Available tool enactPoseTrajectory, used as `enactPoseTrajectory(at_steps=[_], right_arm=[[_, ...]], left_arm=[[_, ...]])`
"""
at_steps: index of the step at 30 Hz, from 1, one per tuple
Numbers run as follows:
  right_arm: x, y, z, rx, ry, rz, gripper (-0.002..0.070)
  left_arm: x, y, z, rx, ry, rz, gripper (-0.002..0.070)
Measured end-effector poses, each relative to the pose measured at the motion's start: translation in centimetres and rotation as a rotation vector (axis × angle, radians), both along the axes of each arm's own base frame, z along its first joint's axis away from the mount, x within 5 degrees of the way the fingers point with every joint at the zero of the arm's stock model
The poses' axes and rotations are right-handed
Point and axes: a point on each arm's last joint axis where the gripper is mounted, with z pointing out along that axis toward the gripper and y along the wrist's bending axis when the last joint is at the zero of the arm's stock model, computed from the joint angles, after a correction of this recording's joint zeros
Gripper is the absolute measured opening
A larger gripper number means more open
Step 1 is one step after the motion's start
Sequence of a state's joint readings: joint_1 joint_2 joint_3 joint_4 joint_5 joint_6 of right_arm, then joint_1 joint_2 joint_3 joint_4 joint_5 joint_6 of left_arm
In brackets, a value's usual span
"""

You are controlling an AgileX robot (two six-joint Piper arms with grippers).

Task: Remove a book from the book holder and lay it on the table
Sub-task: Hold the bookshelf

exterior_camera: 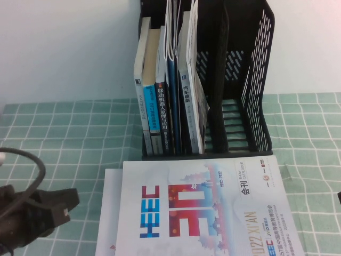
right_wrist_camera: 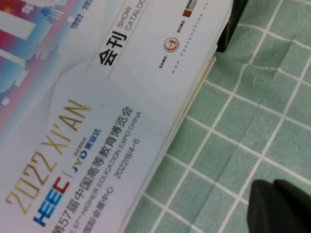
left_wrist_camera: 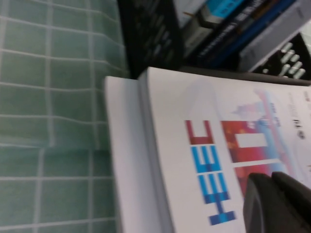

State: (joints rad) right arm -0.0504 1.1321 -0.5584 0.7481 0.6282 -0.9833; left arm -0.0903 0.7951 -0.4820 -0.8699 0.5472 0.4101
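Both hands pressed together and empty: left hand [exterior_camera: 64, 205] raised beside the HEEC magazine [exterior_camera: 208, 213], right hand [right_wrist_camera: 282, 206] over the surface [exterior_camera: 64, 138], holder [exterior_camera: 213, 80] behind.

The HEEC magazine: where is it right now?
High view: the HEEC magazine lies flat on another magazine, centre, just in front of the book holder.

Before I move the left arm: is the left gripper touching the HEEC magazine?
Cannot tell. In the left wrist view, the shut left gripper overlaps the HEEC magazine, with no visible contact or gap.

Tall black mesh book holder [exterior_camera: 260, 69] upright on mint-green gridded table [exterior_camera: 64, 133]
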Motion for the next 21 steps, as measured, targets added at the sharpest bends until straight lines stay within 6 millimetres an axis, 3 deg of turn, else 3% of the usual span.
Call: enactPoseTrajectory(at_steps=[4, 8, 14, 21], right_arm=[[2.1, 0.2, -0.8, 0.005, 0.054, 0.024, -0.0002], [3.2, 1.9, -2.4, -0.001, 0.113, 0.092, -0.0002], [3.3, 5.6, -4.4, -0.020, 0.163, 0.214, -0.0002], [3.1, 7.7, -4.4, 0.005, 0.140, 0.232, -0.0002]], left_arm=[[0.9, -1.1, -0.1, -0.107, 0.016, -0.084, -0.0003], [1.5, -1.6, -0.6, -0.139, 0.050, -0.127, -0.0003], [2.3, -1.8, -1.7, -0.143, 0.115, -0.136, -0.0003], [2.7, -1.8, -2.1, -0.138, 0.135, -0.139, -0.0003]])
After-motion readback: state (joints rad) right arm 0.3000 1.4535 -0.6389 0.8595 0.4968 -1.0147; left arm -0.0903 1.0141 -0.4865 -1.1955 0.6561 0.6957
